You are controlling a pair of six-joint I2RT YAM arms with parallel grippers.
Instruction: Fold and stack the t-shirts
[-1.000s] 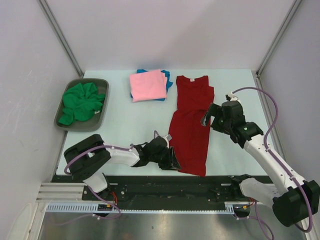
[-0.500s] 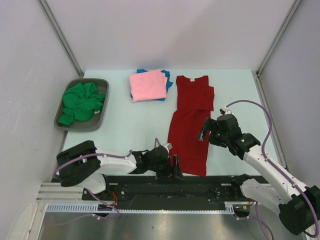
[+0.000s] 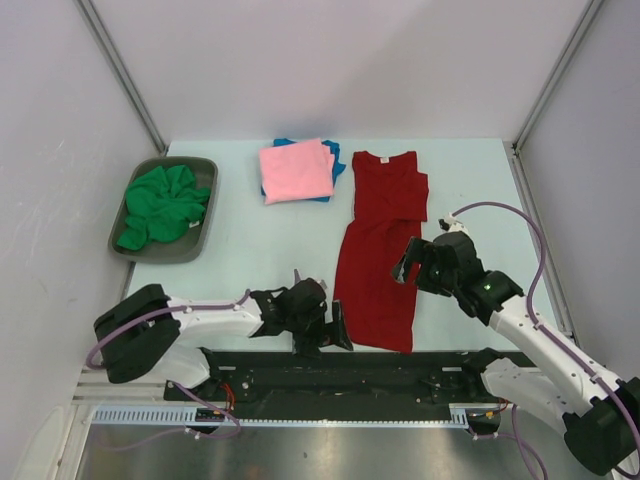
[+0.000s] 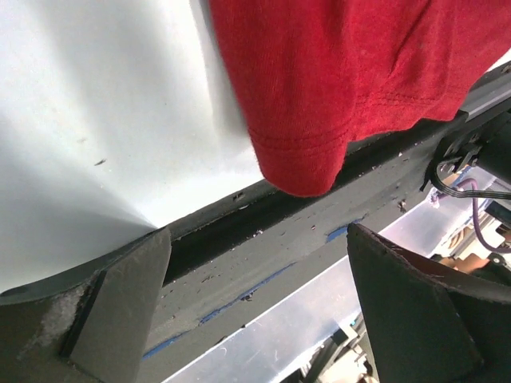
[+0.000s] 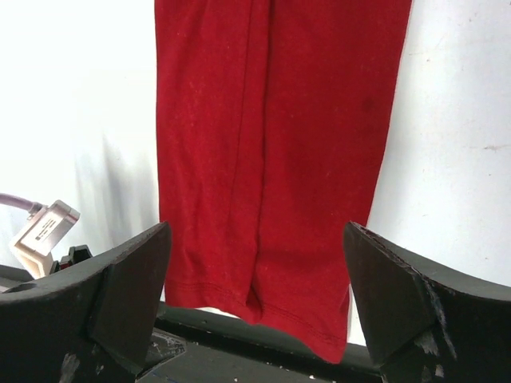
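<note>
Red shirt lies between our left gripper and right gripper, both wide open and empty. Its hem overhangs the table edge; tray well apart.

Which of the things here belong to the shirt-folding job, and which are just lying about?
Part of the job:
dark red t-shirt, laid out
pink t-shirt, folded
blue t-shirt, under the pink one
green t-shirt, crumpled

Just lying about:
grey tray, holding the green t-shirt

left claw drawn back left, right claw moved nearer
</note>
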